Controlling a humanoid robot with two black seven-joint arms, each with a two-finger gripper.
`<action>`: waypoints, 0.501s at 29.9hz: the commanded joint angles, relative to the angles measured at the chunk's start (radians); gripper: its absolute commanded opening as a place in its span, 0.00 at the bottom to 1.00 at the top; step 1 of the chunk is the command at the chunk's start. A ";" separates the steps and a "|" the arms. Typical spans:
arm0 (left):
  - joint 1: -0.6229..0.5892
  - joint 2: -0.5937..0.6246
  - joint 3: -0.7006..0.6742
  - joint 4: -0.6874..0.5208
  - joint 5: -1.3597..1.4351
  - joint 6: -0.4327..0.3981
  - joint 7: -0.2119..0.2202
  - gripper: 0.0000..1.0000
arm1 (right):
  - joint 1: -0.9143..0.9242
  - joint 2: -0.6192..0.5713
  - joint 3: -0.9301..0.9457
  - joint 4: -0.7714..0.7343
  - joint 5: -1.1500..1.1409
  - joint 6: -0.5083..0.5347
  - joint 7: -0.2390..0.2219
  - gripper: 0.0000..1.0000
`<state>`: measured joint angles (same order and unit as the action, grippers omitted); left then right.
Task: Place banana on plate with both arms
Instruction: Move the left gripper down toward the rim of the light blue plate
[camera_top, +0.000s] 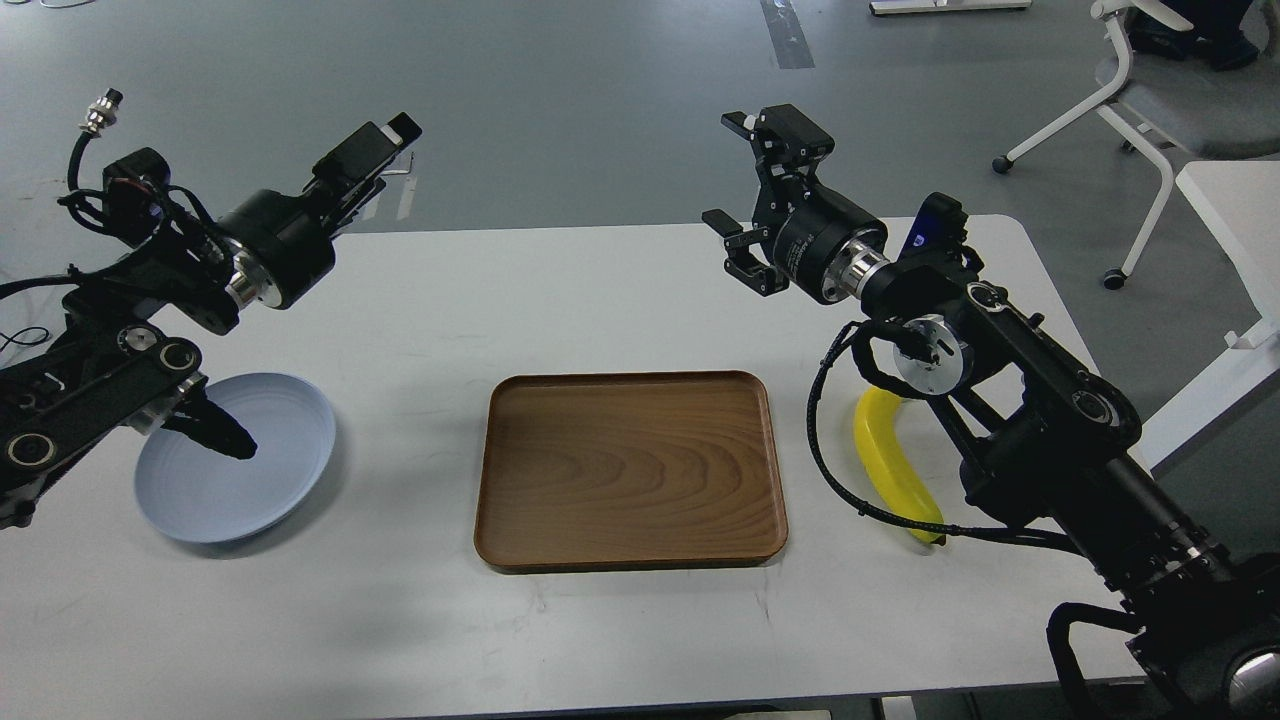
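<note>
The floor (560, 110) is grey and smooth. A white table (620, 620) stands on it. A white chair (1150, 90) with little wheels waits far back on the right.

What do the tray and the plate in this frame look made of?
Tray: looks like wood or wood veneer with a satin finish, going by the brown curved grain lines. Plate: smooth matte pale blue-grey with faint rings, probably plastic or glazed ceramic; the look does not settle which.
</note>
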<state>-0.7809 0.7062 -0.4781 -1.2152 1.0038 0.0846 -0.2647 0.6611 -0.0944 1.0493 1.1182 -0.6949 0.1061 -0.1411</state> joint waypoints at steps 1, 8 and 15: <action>0.011 0.087 0.013 0.000 0.143 0.010 -0.049 0.99 | 0.000 -0.004 0.001 0.003 0.000 0.000 0.000 1.00; 0.068 0.197 0.064 0.000 0.240 0.172 -0.202 0.98 | -0.012 -0.005 0.023 0.000 0.002 0.000 0.000 1.00; 0.068 0.291 0.163 0.002 0.248 0.236 -0.218 0.98 | -0.031 -0.005 0.035 -0.001 0.000 0.000 0.000 1.00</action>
<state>-0.7125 0.9698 -0.3632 -1.2127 1.2511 0.2886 -0.4803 0.6396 -0.1000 1.0745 1.1174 -0.6944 0.1057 -0.1411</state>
